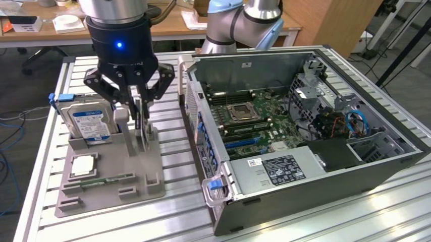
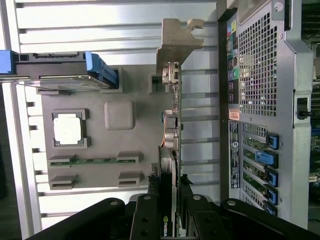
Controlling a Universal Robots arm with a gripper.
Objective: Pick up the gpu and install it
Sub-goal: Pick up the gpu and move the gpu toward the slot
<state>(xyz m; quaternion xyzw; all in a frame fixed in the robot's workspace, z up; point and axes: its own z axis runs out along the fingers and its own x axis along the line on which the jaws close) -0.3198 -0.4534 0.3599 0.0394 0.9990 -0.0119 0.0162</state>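
Claw (image 1: pixel 137 115): clamped on the upright gpu (image 1: pixel 145 135) in the grey tray (image 1: pixel 108 194)
Alongside: hard drive (image 1: pixel 90 123), open computer case (image 1: pixel 377 166) on the counter (image 1: pixel 336 222)

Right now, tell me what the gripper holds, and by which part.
The gpu: the fingers pinch the upright card's top edge, away from its silver bracket, while it stands in the gray holder.

Case wall (image 2: pixel 257 65) just beside gpu (image 2: pixel 171 127)
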